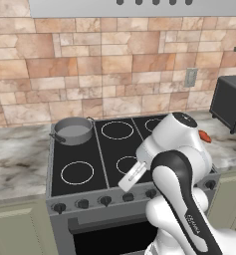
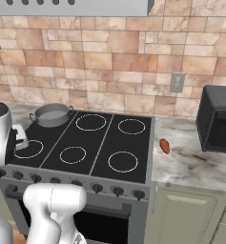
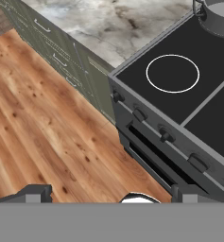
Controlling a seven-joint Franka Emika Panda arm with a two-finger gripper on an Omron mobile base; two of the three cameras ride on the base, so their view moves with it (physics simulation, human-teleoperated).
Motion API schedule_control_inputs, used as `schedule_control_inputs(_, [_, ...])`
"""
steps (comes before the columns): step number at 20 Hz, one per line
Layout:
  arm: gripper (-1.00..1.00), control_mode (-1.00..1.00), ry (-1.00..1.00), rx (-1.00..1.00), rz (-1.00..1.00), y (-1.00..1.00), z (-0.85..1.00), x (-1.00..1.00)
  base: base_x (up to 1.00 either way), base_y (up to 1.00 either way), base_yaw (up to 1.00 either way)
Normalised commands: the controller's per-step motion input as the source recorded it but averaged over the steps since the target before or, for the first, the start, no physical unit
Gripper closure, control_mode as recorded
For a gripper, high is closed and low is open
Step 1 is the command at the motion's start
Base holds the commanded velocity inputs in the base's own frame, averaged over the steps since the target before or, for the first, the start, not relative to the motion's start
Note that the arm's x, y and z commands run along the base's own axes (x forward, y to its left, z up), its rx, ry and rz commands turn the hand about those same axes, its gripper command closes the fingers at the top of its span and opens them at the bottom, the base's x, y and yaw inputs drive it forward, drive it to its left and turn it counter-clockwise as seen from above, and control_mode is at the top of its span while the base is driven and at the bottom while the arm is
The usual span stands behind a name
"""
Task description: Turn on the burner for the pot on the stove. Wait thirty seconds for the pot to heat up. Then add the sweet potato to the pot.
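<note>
While fingers [image 3: 107,194] stand spread, shallow grey pot [image 1: 72,130] on rear-left ring, orange sweet potato [image 2: 165,146] on counter

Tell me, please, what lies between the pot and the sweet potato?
In the right base view, bare black cooktop with white burner rings runs from the pot to the stove edge, then a bare strip of marble counter before the sweet potato.

I see the pot [image 1: 73,130] in dull grey metal, on the stove [image 2: 19,178] of brushed steel with glossy black glass. The counter [image 1: 15,159] looks like polished marble, the wall [image 1: 89,74] like rough stone, the floor [image 3: 33,118] like varnished wood.
</note>
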Motion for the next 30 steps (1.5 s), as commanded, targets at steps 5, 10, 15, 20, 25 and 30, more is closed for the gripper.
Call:
schedule_control_inputs(5, [-1.0, -1.0, 0.0, 0.0, 0.0, 0.0, 0.0, 0.0, 0.0, 0.0, 0.0])
schedule_control_inputs(10, [-1.0, -1.0, 0.0, 0.0, 0.0, 0.0, 0.01, 0.0, 0.0, 0.0, 0.0])
schedule_control_inputs(15, [-1.0, -1.0, -0.13, -0.04, -0.04, 0.0, 0.28, -0.1, 0.0, 0.0, 0.0])
schedule_control_inputs(20, [-1.0, -1.0, -0.16, -0.12, -0.17, -0.02, 0.29, -0.15, 0.0, 0.0, 0.0])
schedule_control_inputs(25, [-1.0, -1.0, -0.03, -0.06, -0.33, -0.28, 0.26, -0.01, 0.0, 0.0, 0.0])
schedule_control_inputs(30, [-1.0, -1.0, 0.0, -0.01, -0.42, -0.58, 0.17, 0.0, 0.0, 0.0, 0.0])
